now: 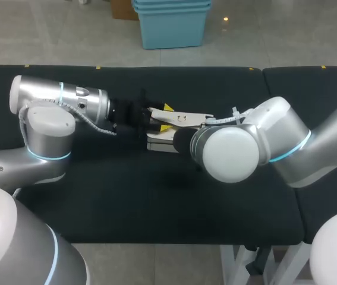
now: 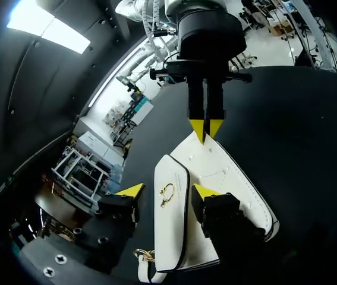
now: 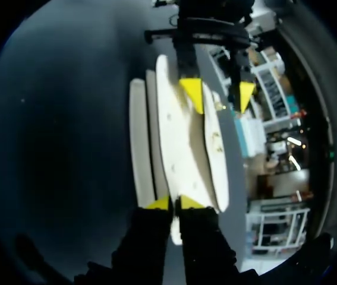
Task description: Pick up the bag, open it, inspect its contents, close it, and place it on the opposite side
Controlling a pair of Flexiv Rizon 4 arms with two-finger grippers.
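In the head view a white bag (image 1: 183, 118) sits mid-table (image 1: 156, 196), its long axis running left to right between the two arms. The left gripper (image 1: 153, 122) is at its left end. The right arm's wrist hides the bag's right end and that arm's fingers.

In the left wrist view the bag (image 2: 227, 178) is white with dark edging and a gold clasp (image 2: 167, 195), and it points straight ahead. The left gripper (image 2: 167, 190) is spread wide, with the clasp panel between its fingers. One finger is against the bag and the other stands clear. The right gripper (image 2: 206, 129) pinches the far end.

In the right wrist view the bag (image 3: 183, 148) appears as several white layers stretching away lengthwise. The right gripper (image 3: 175, 203) is clamped on the near edge, its tips almost together. The left gripper (image 3: 219, 94) straddles one layer at the far end.
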